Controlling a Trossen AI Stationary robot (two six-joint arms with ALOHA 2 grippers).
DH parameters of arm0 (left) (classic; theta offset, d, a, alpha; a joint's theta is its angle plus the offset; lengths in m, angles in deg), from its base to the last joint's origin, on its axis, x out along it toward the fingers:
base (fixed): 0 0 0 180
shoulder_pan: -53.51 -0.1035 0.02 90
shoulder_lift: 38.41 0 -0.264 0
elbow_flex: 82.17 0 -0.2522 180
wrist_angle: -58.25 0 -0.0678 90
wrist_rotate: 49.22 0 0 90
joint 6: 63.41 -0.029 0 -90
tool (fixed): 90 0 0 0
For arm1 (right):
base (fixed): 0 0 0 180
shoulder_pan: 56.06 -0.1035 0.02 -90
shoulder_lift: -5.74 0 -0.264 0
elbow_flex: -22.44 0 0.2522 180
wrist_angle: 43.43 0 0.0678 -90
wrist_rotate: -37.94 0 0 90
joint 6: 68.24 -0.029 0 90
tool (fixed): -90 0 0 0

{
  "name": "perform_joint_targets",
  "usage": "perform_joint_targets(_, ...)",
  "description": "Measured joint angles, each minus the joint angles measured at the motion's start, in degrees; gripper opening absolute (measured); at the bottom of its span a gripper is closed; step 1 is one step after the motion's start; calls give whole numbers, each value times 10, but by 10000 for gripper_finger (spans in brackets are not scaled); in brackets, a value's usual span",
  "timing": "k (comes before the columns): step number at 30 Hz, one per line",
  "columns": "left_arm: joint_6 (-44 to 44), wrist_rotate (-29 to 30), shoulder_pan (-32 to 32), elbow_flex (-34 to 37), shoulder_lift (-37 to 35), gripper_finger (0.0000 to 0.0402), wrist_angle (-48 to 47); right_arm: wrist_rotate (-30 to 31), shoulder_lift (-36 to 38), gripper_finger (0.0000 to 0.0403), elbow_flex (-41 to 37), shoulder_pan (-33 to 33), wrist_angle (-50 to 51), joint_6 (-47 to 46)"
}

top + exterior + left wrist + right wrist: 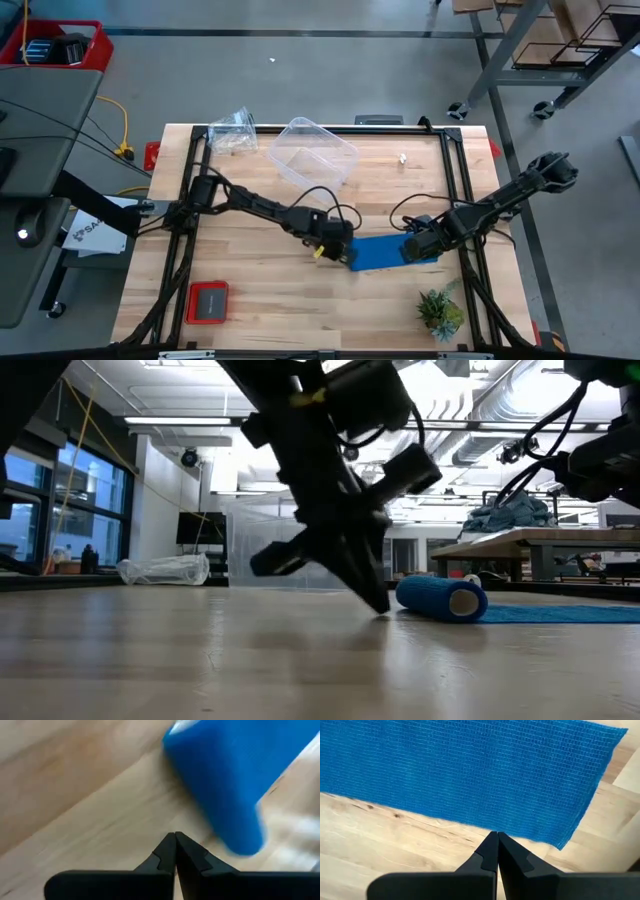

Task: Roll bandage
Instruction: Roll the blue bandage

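The bright blue bandage (385, 250) lies on the wooden table. Its left end is rolled into a small roll (440, 598), and the rest lies as a flat strip (560, 615) toward the right. My left gripper (338, 252) is shut, slanting down, with its tips (175, 837) at the table just left of the roll (220, 785). My right gripper (412, 246) is shut over the strip's right end. Its tips (496, 836) stand at the strip's long edge (470, 822), near a corner. My left gripper's shut fingertips (382, 606) come down slanting beside the roll's outer side (405, 595); I cannot tell whether they touch it. My right gripper's shut fingertips stand at the flat strip's edge (490, 827) near its right end; I cannot tell whether they touch the cloth.
A clear plastic tub (312, 150) and a crumpled clear bag (232, 130) lie at the far side. A red-framed pad (208, 302) lies near the front left and a small plant (440, 312) at the front right. Black frame rails (462, 180) run along the table's sides.
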Motion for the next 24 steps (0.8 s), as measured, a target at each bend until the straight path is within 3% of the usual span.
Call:
perform_joint_targets(7, 30, 7, -13, 0, 1, 0, 24, -2, 0, 0, 0, 0, -5, -11)
perform_joint_targets(12, 43, 8, -15, 0, 3, 0, 93, -3, 0, 0, 0, 0, -6, -11)
perform_joint_targets(15, 59, 3, -16, 0, 21, 0, 177, 0, 0, 0, 0, 0, -7, -16)
perform_joint_targets(20, 59, -10, -29, -2, 34, 0, 459, 14, 15, 0, 0, 0, -5, -16)
perform_joint_targets(24, 32, -26, -41, -1, 16, 0, 478, 22, 46, 0, 0, 0, 13, -27)
